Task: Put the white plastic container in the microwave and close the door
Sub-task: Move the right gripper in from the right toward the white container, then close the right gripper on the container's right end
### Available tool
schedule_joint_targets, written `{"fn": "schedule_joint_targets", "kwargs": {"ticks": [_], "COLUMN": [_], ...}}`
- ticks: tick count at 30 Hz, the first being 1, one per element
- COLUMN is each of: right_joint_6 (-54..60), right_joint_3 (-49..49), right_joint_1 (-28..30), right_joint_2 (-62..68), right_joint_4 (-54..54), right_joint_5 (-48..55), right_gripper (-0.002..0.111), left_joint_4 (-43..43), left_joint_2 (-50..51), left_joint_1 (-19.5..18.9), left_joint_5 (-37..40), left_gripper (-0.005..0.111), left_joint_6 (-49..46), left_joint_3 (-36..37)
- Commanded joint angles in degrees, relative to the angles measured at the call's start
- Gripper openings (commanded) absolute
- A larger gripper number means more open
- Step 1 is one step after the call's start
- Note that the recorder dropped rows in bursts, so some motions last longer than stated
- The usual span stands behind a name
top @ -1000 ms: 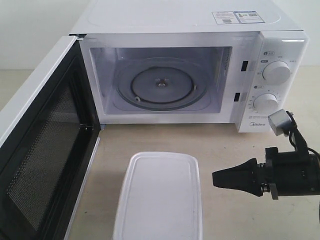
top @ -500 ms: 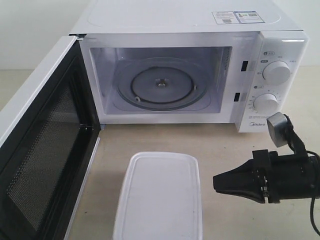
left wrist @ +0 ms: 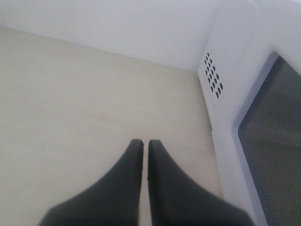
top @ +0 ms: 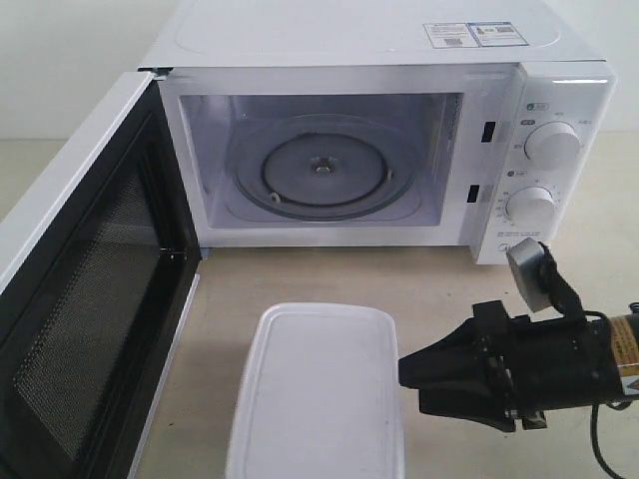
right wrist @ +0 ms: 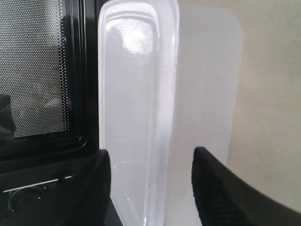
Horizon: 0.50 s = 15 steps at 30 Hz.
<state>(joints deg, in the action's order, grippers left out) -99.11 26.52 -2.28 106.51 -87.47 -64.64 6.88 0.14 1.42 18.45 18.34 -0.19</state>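
Seeing the white plastic container [top: 319, 394] lying lid-up on the pale tabletop [top: 439, 284] at 6 o'clock of the exterior view, apart from the microwave [top: 379, 40] at 12 o'clock and not yet inside. Finding the right gripper [top: 403, 371] at 4 o'clock, just beside the box's right long edge, jaws spread wide and gripping nothing. Straddling the raised lid rim in the right wrist view, contact unclear. Noting the left gripper [left wrist: 145, 142] pinched almost together and empty, hanging outside the door [top: 70, 299], which is standing wide open at 8 o'clock.

Judging the step as taking hold:
- Centring the jaws near mid-length of the rim and closing gently, thin plastic probably flexing.
- Keeping the box level and lifting clear of the cavity sill.
- Aiming for the round glass turntable [top: 321, 172].

Handling smooth, translucent, round-cornered plastic, likely slippery. Facing glossy white casing and dark perforated mesh inside a black frame.
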Motion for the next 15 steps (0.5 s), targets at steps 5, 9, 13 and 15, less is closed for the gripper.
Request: {"fn": "schedule_joint_targets", "kwargs": {"ticks": [5,9,13,15], "right_joint_6": [-3.3,-3.4,-4.3,-4.9], "right_joint_3": [0.1,0.2,0.3,0.3], "right_joint_1": [-5.9,-7.3,-7.6,-7.6], "right_joint_2": [0.0,0.0,0.0,0.0], "right_joint_4": [5.8,6.3,6.2,6.1], "right_joint_5": [6.2,6.2,6.7,6.9], "right_gripper": [0.046,0.046,0.046,0.040], "left_joint_4": [-0.2,-0.2,-0.2,-0.2], "left_joint_2": [-0.1,-0.1,-0.1,-0.1], "left_joint_1": [-0.1,-0.1,-0.1,-0.1], "left_joint_5": [-0.3,-0.3,-0.3,-0.3], "left_gripper": [0.004,0.004,0.004,0.004], "left_joint_6": [-0.2,-0.2,-0.2,-0.2], "left_joint_3": [0.2,0.2,0.2,0.2]}}
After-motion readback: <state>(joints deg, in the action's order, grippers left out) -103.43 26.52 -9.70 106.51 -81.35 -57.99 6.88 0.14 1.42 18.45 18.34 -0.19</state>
